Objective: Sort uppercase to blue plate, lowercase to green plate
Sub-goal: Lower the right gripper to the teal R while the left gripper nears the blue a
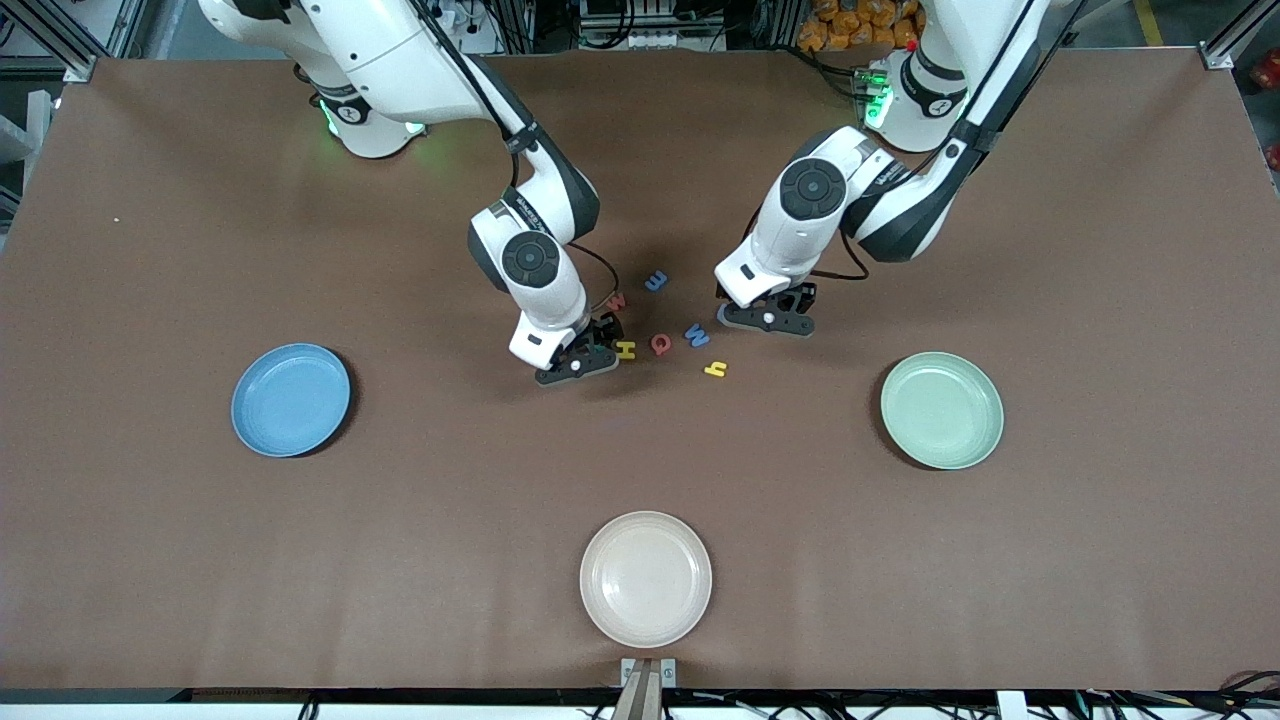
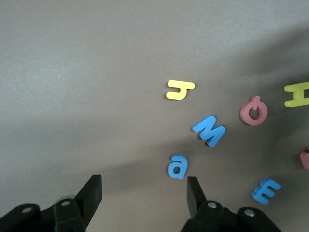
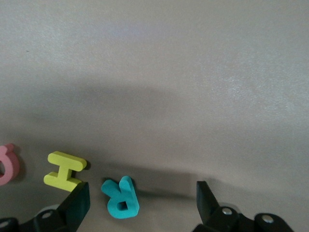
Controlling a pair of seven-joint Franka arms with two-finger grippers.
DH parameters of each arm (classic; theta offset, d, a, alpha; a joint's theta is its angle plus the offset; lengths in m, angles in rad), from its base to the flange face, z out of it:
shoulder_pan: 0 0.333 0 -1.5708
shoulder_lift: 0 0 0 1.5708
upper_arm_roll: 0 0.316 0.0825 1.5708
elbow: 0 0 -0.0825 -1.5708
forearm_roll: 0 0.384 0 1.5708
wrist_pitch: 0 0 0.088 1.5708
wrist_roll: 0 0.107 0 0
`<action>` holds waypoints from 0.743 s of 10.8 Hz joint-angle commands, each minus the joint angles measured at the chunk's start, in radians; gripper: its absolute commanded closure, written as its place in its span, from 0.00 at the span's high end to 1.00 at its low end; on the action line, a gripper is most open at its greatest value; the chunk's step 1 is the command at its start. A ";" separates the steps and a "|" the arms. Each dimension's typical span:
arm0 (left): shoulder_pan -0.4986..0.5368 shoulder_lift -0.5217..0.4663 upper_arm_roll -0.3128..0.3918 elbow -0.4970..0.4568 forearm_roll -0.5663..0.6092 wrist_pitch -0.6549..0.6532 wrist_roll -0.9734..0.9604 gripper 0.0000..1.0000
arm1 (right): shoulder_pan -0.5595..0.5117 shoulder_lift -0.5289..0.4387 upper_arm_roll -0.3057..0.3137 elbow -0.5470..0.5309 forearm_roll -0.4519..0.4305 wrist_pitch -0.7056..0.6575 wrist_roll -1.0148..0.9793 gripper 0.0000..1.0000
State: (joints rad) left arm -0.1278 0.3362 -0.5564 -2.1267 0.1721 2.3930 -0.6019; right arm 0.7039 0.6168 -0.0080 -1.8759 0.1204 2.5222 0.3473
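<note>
The blue plate [image 1: 290, 400] sits well apart from the right gripper [image 1: 578, 362], toward the right arm's end of the table. It holds nothing, so no big letter is sorted yet. The bare table between them gives lots of room to carry a letter across.

The right gripper is down low with its fingers spread wide and nothing in them. In the right wrist view the teal R [image 3: 120, 198] lies flat between the 2 fingers [image 3: 77, 205]. The yellow H [image 3: 65, 170] is just beside 1 finger, so it could get bumped. I think this gripper is set to pinch the R.

The red Q [image 1: 660, 344] and blue W [image 1: 696, 335] lie between the 2 grippers. The small red w [image 1: 617, 300], the blue e [image 1: 656, 281] and the yellow y [image 1: 715, 369] are close by too.

The left gripper [image 1: 768, 320] is raised, fingers apart, holding nothing. The blue a [image 2: 176, 166] lies just in front of its open gap, probably its pick.

The green plate [image 1: 941, 410], also with nothing on it, waits near the left gripper with open table between.
</note>
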 commanded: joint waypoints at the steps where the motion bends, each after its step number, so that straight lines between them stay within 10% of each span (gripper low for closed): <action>1: -0.013 0.033 0.000 0.033 0.030 0.002 -0.062 0.77 | 0.002 0.012 0.005 -0.002 0.008 0.021 -0.011 0.90; 8: -0.029 0.075 0.001 0.042 0.032 0.002 -0.131 0.70 | -0.008 0.037 0.025 0.003 0.012 0.049 -0.010 0.70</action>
State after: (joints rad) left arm -0.1506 0.3952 -0.5563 -2.1004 0.1730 2.3930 -0.6950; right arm 0.7033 0.6341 0.0049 -1.8760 0.1198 2.5516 0.3456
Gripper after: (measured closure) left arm 0.291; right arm 0.278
